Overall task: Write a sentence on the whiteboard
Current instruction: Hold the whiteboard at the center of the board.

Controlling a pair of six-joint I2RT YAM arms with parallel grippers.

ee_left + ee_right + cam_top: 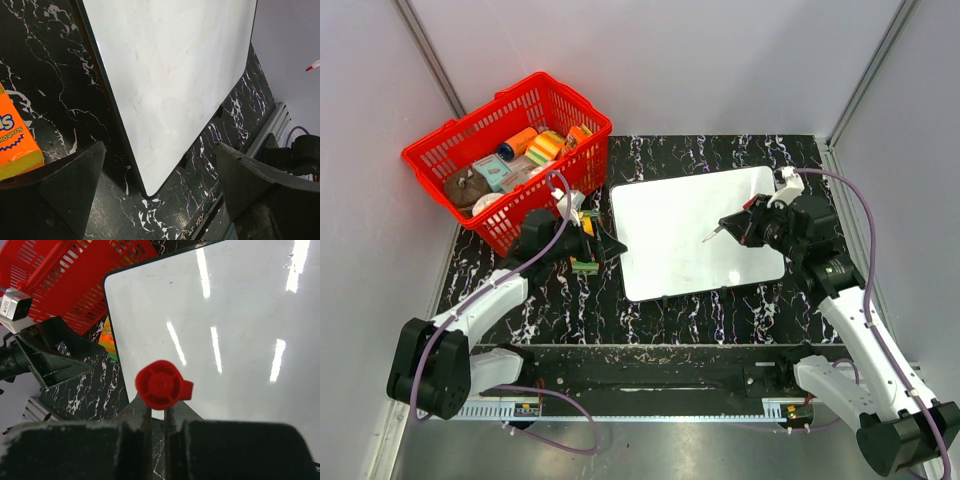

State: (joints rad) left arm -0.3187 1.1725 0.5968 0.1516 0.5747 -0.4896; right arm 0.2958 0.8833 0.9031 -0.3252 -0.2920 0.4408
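Note:
The whiteboard (685, 235) lies flat on the black marble table, tilted a little. Its surface is blank in every view, and no red sentence shows on it. It also shows in the left wrist view (170, 75) and the right wrist view (230, 310). My right gripper (740, 224) is shut on a slim white pen (714, 234) over the board's right half. The pen's red end cap (161, 385) faces the right wrist camera. My left gripper (603, 246) is open and empty at the board's left edge. The board's left edge lies below its fingers (65, 175).
A red basket (440, 150) full of small packages stands at the back left. An orange and green box (585, 262) lies beside the left gripper and also shows in the left wrist view (15, 140). Grey walls enclose the table on three sides.

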